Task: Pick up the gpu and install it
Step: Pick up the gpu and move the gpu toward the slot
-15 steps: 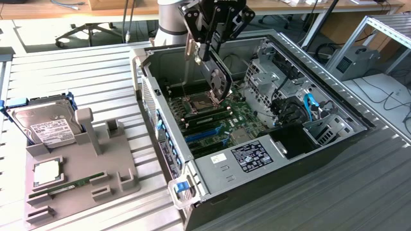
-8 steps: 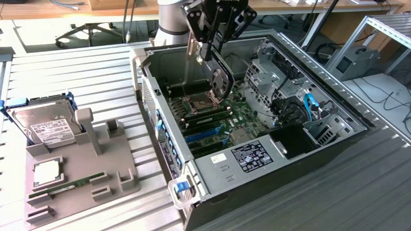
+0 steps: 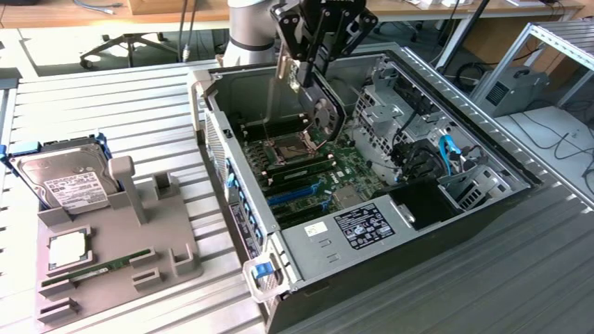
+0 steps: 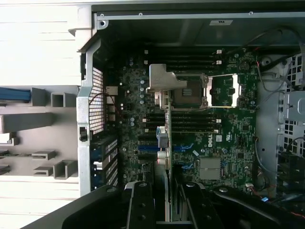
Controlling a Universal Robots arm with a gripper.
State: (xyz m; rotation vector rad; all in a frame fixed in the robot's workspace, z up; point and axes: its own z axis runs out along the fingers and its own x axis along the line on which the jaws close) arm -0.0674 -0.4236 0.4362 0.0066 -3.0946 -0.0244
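The gpu (image 3: 324,115) hangs on edge over the open computer case (image 3: 307,261), its black shroud with the round fan facing the exterior view's right and its silver bracket on the exterior view's left. My gripper (image 3: 309,68) is shut on its upper edge. In the wrist view the gpu (image 4: 165,125) appears edge-on, with the silver bracket (image 4: 164,80) at its far end and my gripper (image 4: 166,202) clamped around the near edge. It hovers above the motherboard (image 4: 224,138), roughly over the blue expansion slots (image 4: 146,148), apart from the board.
A grey fixture tray (image 3: 163,240) on the exterior view's left holds a silver hard drive (image 3: 67,182), a CPU (image 3: 67,248) and a green memory stick (image 3: 97,268). The case walls, drive cage (image 3: 394,111) and cables (image 3: 450,156) crowd the inside. The slatted metal table (image 3: 102,104) surrounds everything.
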